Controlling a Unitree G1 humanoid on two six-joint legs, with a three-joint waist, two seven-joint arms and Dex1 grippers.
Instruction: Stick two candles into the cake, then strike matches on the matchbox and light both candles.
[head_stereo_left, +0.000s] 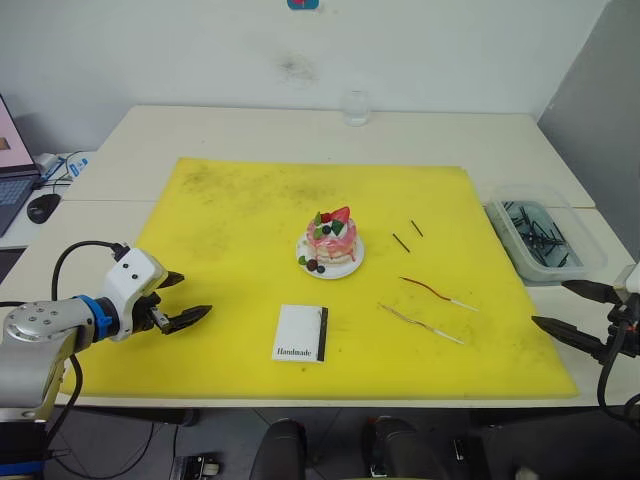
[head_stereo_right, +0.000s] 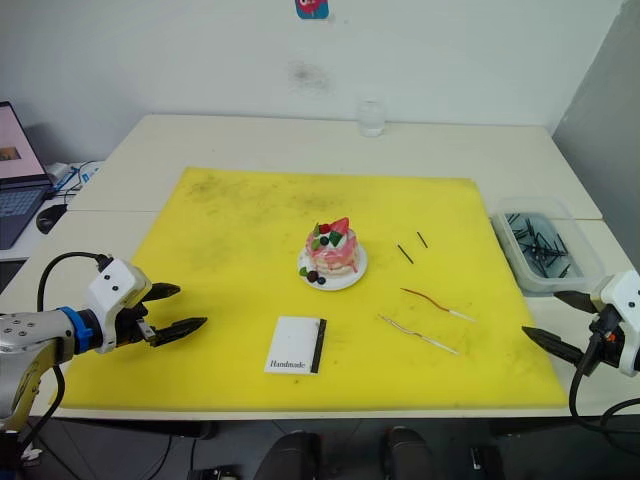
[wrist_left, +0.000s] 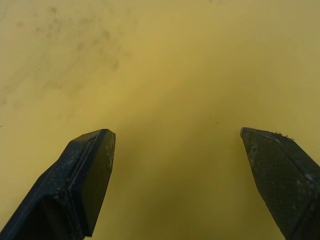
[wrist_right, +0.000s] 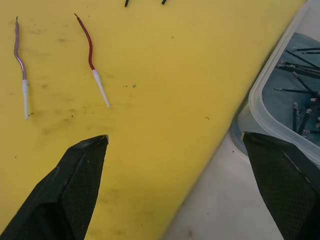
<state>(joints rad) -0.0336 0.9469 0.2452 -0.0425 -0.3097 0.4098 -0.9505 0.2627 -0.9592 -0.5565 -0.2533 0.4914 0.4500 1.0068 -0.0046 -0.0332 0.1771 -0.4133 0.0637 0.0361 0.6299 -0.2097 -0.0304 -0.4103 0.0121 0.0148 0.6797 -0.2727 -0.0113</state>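
Nothing started: both candles (head_stereo_left: 433, 290) lie flat on the mat right of centre frame, cake (head_stereo_left: 331, 243) dead centre, matchbox (head_stereo_left: 301, 333) just below it. Left gripper (head_stereo_left: 185, 300) and right gripper (head_stereo_left: 568, 310) both hang spread and empty at the frame's lower edges. I'd bring the right one in low, pinch a candle near its pale end, then plant it upright clear of the strawberry.

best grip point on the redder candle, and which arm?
Right gripper, which is nearer. Come straight down and pinch the red candle at its red mid-shaft, jaws across its length. It lies flat on the yellow mat, apart from the other candle.
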